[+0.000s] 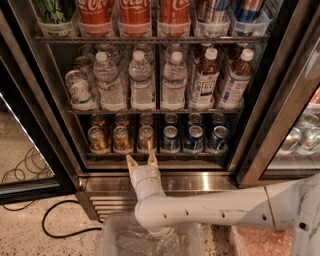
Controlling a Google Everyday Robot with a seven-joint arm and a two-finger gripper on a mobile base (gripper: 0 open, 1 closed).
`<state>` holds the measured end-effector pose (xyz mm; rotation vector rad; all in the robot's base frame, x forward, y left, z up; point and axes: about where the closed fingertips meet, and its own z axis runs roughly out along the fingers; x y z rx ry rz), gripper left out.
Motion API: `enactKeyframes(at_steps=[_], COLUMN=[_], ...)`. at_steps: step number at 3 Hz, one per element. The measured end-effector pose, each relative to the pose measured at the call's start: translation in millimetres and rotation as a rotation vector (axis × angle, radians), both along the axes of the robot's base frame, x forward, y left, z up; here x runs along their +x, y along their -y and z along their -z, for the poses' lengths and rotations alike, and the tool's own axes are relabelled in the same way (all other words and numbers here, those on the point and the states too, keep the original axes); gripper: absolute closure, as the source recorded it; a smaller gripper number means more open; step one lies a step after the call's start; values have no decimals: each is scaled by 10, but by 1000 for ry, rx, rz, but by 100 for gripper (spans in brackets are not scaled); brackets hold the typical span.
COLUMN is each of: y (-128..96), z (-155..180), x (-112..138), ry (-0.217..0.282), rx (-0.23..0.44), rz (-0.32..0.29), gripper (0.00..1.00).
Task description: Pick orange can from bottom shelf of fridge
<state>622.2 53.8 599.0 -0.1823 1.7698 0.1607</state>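
The fridge (45,90) stands open with a dark interior. On its bottom shelf (155,155) three orange cans stand in the front row on the left, one (98,139) at the far left, one (121,139) in the middle and one (146,138) on the right, with more orange cans behind them. Blue cans (194,138) fill the right half. My gripper (142,160) is open and empty, its two tan fingertips pointing up at the shelf's front edge, just below the gap between the middle and right orange cans.
The ribbed steel base (200,182) lies under the gripper. Water bottles (142,82) and a green can (78,90) fill the middle rack, red cola cans (135,15) the top. A clear bin (150,240) sits below my white arm (210,210). A black cable (60,220) lies on the floor at left.
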Motion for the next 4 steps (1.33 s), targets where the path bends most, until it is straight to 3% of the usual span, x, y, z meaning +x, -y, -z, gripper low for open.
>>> enactKeyframes(at_steps=[3, 4], y=[9, 25], z=[-22, 36], x=[166, 225], ry=[15, 5], rx=[16, 20], rz=[39, 50], gripper=[31, 25])
